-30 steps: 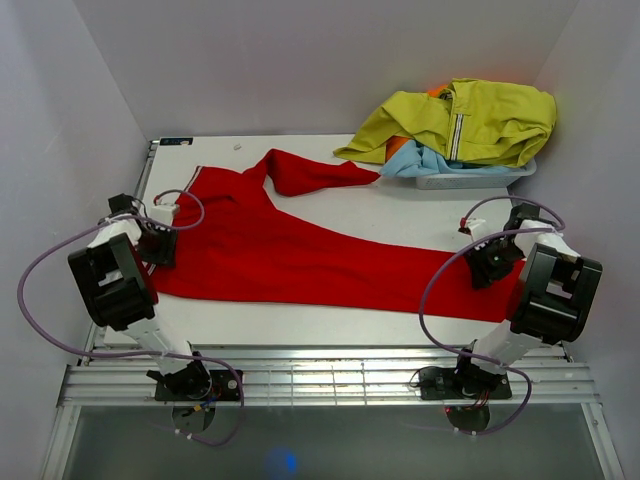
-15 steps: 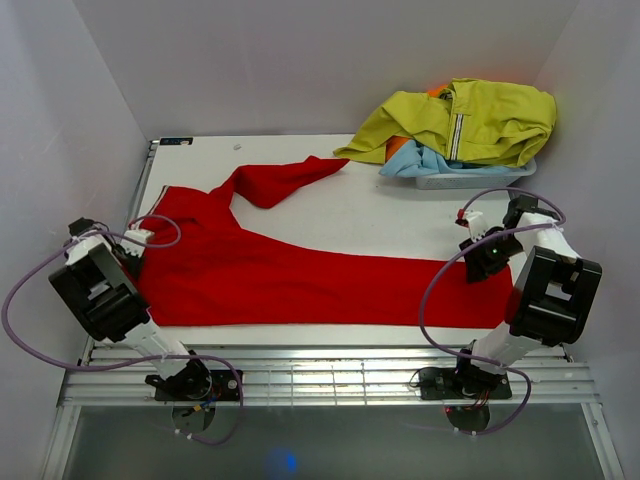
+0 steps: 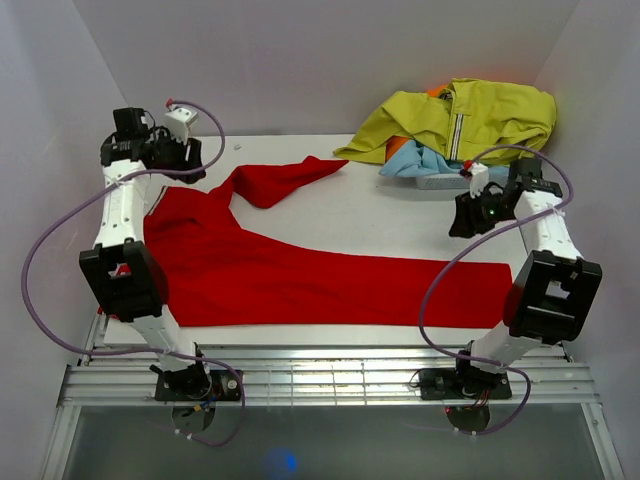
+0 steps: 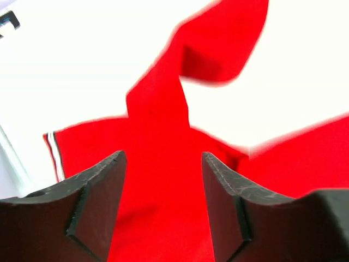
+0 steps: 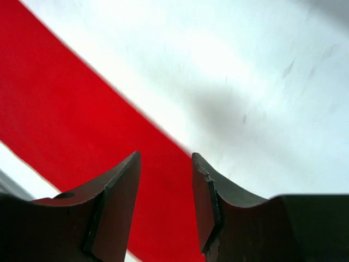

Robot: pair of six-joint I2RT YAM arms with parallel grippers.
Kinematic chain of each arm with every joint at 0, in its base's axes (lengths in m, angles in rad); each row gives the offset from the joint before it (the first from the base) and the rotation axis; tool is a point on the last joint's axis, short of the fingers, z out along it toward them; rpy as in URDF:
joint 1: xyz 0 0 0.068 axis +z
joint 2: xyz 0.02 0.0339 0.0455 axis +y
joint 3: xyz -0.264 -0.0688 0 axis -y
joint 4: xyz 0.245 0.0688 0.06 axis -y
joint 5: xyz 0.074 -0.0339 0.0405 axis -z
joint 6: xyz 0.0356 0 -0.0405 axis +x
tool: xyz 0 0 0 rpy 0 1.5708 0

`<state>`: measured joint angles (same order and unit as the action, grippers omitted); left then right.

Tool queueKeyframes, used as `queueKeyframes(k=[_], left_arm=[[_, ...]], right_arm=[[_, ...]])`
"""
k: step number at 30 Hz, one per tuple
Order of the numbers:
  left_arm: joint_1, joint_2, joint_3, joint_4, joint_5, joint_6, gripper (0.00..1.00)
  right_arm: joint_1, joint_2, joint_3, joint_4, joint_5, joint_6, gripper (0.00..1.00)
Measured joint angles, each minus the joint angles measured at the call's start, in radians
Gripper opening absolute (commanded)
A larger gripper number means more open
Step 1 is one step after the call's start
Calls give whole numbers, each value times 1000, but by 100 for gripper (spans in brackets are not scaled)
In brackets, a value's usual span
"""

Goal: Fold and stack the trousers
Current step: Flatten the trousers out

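Note:
The red trousers [image 3: 300, 270] lie flat across the table. One leg runs along the near edge to the right. The other leg is crumpled and folded toward the back middle [image 3: 285, 178]. My left gripper [image 3: 190, 160] is open and empty, raised over the back left corner above the waist; in the left wrist view [image 4: 163, 164] red fabric with a white stripe [image 4: 54, 155] lies below. My right gripper [image 3: 462, 220] is open and empty, raised above the bare table behind the leg end; in the right wrist view [image 5: 163, 164] the red leg [image 5: 65, 120] passes below.
A white bin [image 3: 470, 178] at the back right holds a yellow-green zip jacket [image 3: 470, 120] and a light blue garment [image 3: 425, 160]. White walls enclose the table on the left, back and right. A slatted metal rail [image 3: 330, 380] runs along the near edge.
Both grippers have let go of the trousers and risen. The left arm swung from the near left edge to the back left corner. The right moved back and up. The trousers stayed flat.

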<state>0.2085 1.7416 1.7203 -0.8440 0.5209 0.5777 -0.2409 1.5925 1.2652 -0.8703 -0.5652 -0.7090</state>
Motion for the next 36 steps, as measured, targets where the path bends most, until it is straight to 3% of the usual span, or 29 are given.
queueKeyframes(k=[3,9,11,12,17,23,26,36], left_arm=[[0,105,71,77,-2,-149,67],[44,200,-87,141,-93,-282,70],[58,203,-138,137,-104,-299,72],[68,203,-152,132,-103,-306,90],[123,173,-225,142,-45,-336,95],[192,88,-351,156,7,-355,96],[197,51,-393,163,13,-352,96],[215,27,-432,163,45,-316,96]], right_arm=[[85,0,72,115,-20,130,49],[362,68,232,441,57,327,54],[466,160,344,509,110,290,57],[516,213,399,553,139,253,58],[678,510,616,665,224,9,64],[699,774,671,718,320,-220,75],[694,858,713,756,354,-285,76],[694,873,715,1018,423,-384,76]])
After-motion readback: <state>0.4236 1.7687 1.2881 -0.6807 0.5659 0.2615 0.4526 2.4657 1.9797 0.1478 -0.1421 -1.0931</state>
